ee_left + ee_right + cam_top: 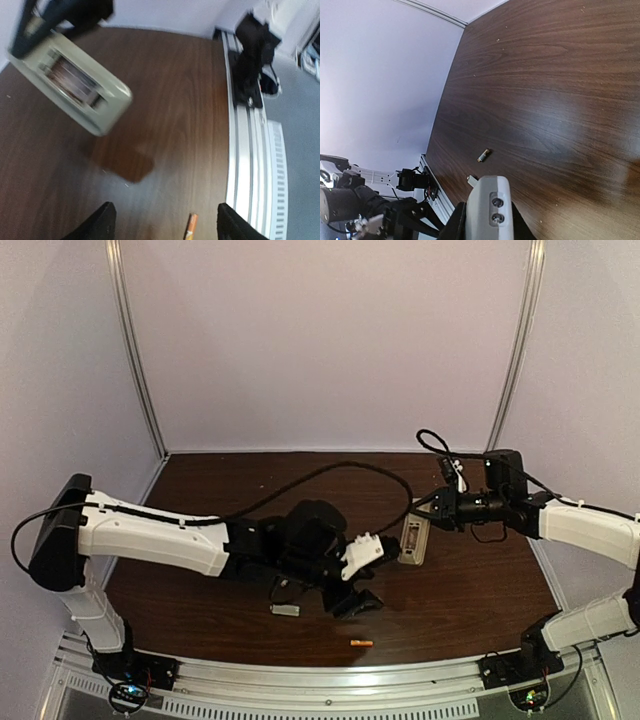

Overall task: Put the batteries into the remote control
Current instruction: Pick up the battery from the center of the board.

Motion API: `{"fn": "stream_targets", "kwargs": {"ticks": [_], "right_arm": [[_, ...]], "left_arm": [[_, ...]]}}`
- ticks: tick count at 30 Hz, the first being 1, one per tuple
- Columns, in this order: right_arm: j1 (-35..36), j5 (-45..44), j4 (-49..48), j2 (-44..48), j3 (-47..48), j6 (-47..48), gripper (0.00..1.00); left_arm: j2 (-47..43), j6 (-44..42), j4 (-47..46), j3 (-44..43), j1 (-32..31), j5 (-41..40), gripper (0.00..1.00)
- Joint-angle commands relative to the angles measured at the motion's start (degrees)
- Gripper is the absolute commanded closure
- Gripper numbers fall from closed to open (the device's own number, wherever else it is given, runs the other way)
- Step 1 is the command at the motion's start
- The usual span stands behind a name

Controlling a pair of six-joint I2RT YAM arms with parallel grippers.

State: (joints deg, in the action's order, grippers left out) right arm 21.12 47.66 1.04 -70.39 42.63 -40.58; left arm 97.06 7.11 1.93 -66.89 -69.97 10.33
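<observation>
My right gripper is shut on the remote control and holds it above the table at centre right. In the right wrist view its jaws clamp the remote's pale end. In the left wrist view the remote hangs tilted with its open battery bay showing; what is inside is blurred. One copper-gold battery lies near the table's front edge. Another shows in the right wrist view. My left gripper is open and empty, its jaws straddling the first battery from above.
A small flat pale grey plate lies on the table under the left arm; its corner shows in the right wrist view. A metal rail runs along the table's front edge. The right arm's base stands on it.
</observation>
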Motion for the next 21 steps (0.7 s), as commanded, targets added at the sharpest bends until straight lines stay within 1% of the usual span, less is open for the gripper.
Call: {"fn": "stream_targets", "kwargs": {"ticks": [1,4,8,12,21], "right_arm": [[-2.3,2.9,5.9,1.4,-2.3,3.8,1.0],[-2.9,3.7,7.4,1.8,-2.7,4.8,1.0],[-3.5,4.1,8.4,2.3,-2.9,5.5,1.0],[-3.9,4.6,8.7,2.2,-3.0,5.6,1.0],[-4.0,5.8,9.8,1.2,-3.2,5.9,1.0]], "left_arm": [[8.1,-14.6,22.5,-6.2,-4.2,0.1,0.35],[12.2,-16.1,25.6,-10.2,-6.2,-0.1,0.43],[16.0,-17.4,28.1,-12.9,-7.6,-1.7,0.46],[17.9,-18.2,28.8,-14.5,-7.8,-4.4,0.52],[23.7,-21.6,30.7,-18.6,-9.3,-4.7,0.61]]}}
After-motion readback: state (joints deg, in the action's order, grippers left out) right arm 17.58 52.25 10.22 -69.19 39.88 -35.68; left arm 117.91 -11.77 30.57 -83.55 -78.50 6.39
